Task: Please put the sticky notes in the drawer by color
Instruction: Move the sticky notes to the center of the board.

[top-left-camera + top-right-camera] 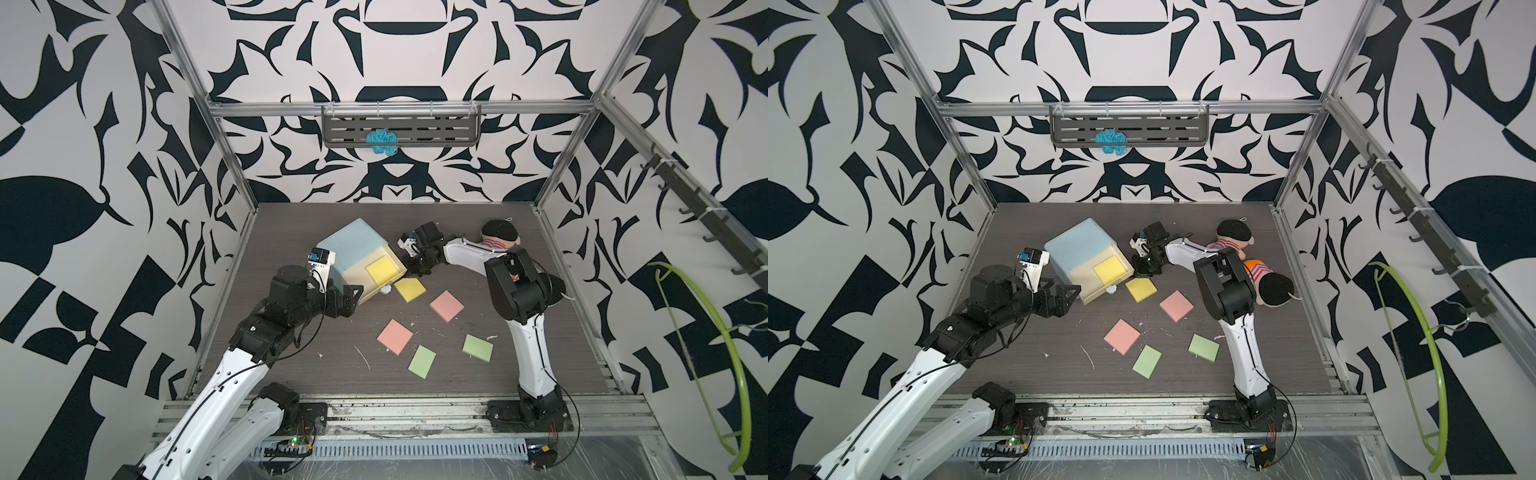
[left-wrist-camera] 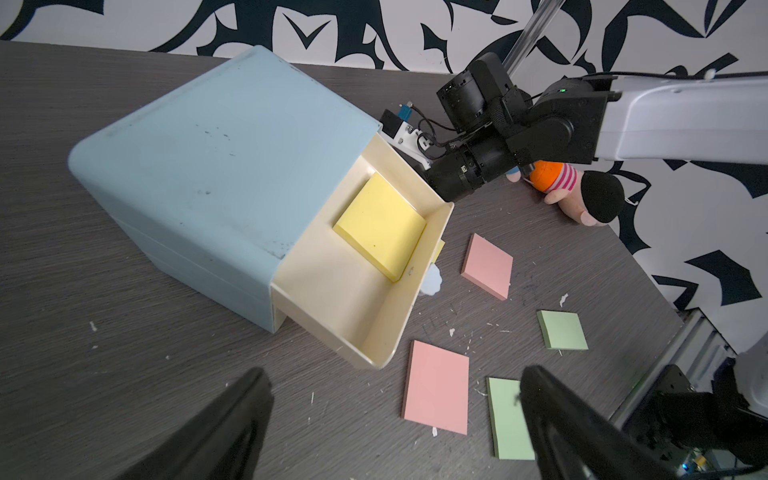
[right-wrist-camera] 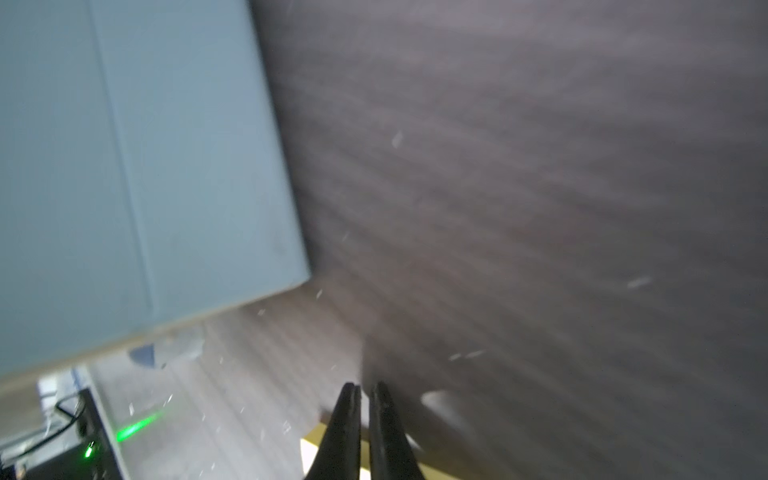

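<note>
The drawer (image 1: 353,245) is a pale blue chest with its top cream tray (image 1: 376,291) pulled out. One yellow sticky note pad (image 1: 381,269) lies in that tray; another yellow pad (image 1: 410,289) lies on the table just beside it. Two pink pads (image 1: 446,306) (image 1: 395,336) and two green pads (image 1: 422,361) (image 1: 478,350) lie further forward. My left gripper (image 1: 352,300) is open at the tray's front left corner, holding nothing (image 2: 395,376). My right gripper (image 1: 412,272) is shut by the tray's right side, low over the table (image 3: 365,388), with nothing seen between its fingers.
Two plush dolls (image 1: 1233,237) (image 1: 1271,286) lie at the back right, close to my right arm. Paper scraps (image 1: 361,355) litter the table. A wall shelf (image 1: 401,129) holds a blue yarn tuft (image 1: 381,141). A green hanger (image 1: 706,353) hangs on the right wall.
</note>
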`<state>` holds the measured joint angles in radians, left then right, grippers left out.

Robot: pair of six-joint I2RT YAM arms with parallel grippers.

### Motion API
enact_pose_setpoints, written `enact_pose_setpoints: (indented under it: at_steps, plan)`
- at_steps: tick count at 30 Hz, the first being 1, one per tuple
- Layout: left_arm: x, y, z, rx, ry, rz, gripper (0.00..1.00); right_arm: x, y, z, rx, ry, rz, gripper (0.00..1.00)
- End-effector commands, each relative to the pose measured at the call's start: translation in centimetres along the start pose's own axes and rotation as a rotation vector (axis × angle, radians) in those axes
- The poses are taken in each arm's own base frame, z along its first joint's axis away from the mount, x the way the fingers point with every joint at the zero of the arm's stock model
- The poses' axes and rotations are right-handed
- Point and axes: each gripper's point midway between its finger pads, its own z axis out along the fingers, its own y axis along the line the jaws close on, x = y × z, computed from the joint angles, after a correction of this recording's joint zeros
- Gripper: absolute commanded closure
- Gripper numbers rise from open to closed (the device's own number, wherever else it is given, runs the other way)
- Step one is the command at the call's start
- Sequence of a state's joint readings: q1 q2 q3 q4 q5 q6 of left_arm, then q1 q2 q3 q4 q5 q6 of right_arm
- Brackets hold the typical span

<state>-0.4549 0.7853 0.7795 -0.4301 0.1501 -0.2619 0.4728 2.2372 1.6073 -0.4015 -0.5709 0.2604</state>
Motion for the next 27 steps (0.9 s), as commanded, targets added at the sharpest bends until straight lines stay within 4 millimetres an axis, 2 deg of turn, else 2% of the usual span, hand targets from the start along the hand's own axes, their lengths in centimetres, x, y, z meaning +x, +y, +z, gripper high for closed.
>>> enact_pose_setpoints:
  at_steps: [1, 9, 11, 15, 17, 19, 20, 23, 27]
  plan:
    - [0.2, -0.2, 0.0, 0.009, 0.009, 0.001, 0.01, 1.4, 1.4, -1.5, -0.026, 0.046, -0.035, 0.87]
    - [0.5, -0.2, 0.4, 0.020, 0.006, -0.004, 0.01, 4.4, 0.6, -3.4, 0.045, 0.055, -0.072, 0.87]
    - [0.5, -0.2, 0.5, 0.022, 0.008, -0.004, 0.01, 4.2, 1.0, -4.0, 0.045, 0.032, -0.090, 0.85]
    - [0.3, -0.3, 0.7, 0.027, 0.006, -0.002, 0.01, 2.6, 2.0, -5.9, 0.059, -0.062, -0.150, 0.80]
    - [0.2, -0.4, 0.8, 0.030, 0.007, -0.001, 0.01, 1.9, 2.4, -7.1, 0.083, -0.126, -0.190, 0.72]
    - [0.2, -0.4, 0.8, 0.030, 0.009, 0.002, 0.01, 1.7, 2.5, -8.6, 0.118, -0.181, -0.240, 0.56]
    - [0.2, -0.5, 0.8, 0.031, 0.010, 0.003, 0.01, 1.9, 2.5, -9.2, 0.142, -0.193, -0.267, 0.45]
    - [0.2, -0.4, 0.9, 0.027, 0.010, 0.005, 0.01, 3.5, 2.1, -10.4, 0.209, -0.192, -0.353, 0.26]
    - [0.1, -0.3, 0.9, 0.021, 0.006, 0.011, 0.01, 5.9, 2.2, -11.2, 0.304, -0.160, -0.500, 0.14]
